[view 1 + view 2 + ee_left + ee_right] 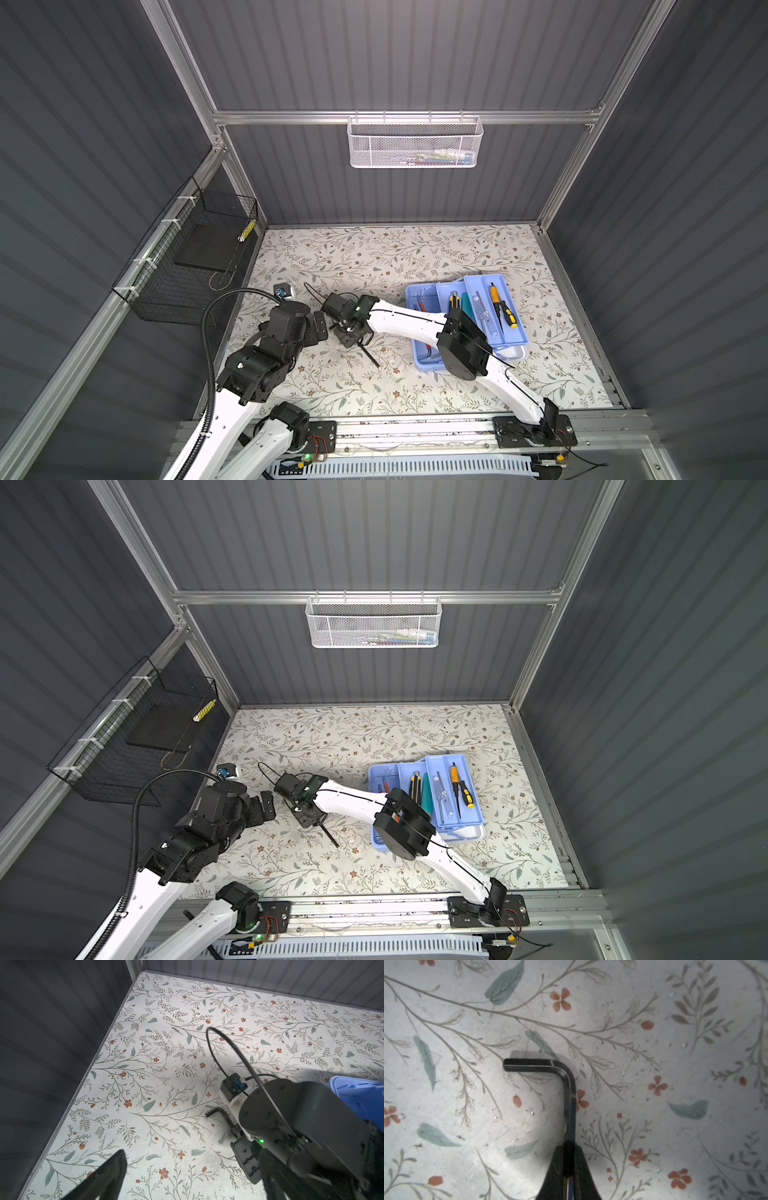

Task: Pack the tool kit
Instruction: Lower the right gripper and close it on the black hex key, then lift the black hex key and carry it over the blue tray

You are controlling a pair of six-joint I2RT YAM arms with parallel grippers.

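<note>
Where the black hex key (pixel 569 1088) lay low against the floral tabletop (pixel 374 257), we saw the right gripper (pixel 569 1148) clamped on its long arm, with the bend and short arm reaching past the fingertips. To its right, apart from it, stood the tool kit (pixel 430 293), its light blue trays spread open with screwdrivers (pixel 503 307) inside. The left gripper (pixel 262 808) hovered just beside the right one, jaws spread wide, holding nothing.
</note>
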